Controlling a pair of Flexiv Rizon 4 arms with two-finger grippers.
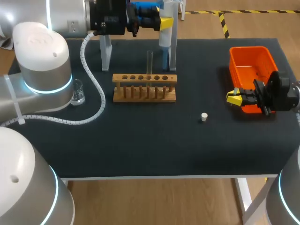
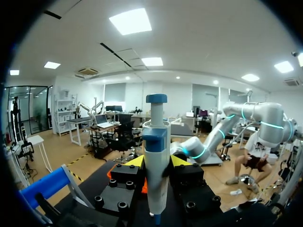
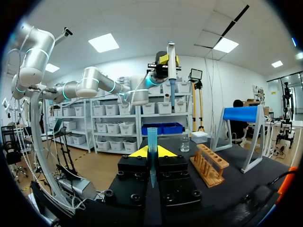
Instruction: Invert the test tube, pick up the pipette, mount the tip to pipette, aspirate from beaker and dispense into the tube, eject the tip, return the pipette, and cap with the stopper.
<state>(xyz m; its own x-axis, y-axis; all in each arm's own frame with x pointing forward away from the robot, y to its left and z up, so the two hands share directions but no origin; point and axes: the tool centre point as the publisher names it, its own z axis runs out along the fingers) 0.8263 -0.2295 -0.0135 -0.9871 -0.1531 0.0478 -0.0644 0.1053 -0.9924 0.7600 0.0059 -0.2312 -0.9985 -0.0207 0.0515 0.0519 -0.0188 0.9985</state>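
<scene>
Tip-mounting step, by my reading.

Head view: my left gripper [image 1: 161, 21] is up at the far edge of the black table [image 1: 140, 150], clamped on the white pipette with a blue plunger knob [image 1: 164, 36]. The pipette hangs beyond the wooden rack [image 1: 144, 93], where the clear glass test tube [image 1: 150, 60] stands. My right gripper [image 1: 235, 97] sits beside the orange plastic bin [image 1: 243, 54], well apart from the pipette.

Left wrist view: both yellow-tipped fingers [image 2: 135, 161] press the pipette body from either side, so they're only as far apart as the barrel is wide. Its long axis runs vertical, plunger up, nozzle down.

Right wrist view: my fingers are pinched nearly closed on the translucent blue pipette tip [image 3: 152, 151]. It stands upright across them, wide open collar up, sharp point down. Off ahead, the pipette hangs nozzle-down too, so the two axes look about parallel.

To do it well, I'd get the nozzle dead over the collar, keep both vertical, then push straight down firmly. Any tilt and I'd guess it seats crooked or skids out of my grip.
</scene>
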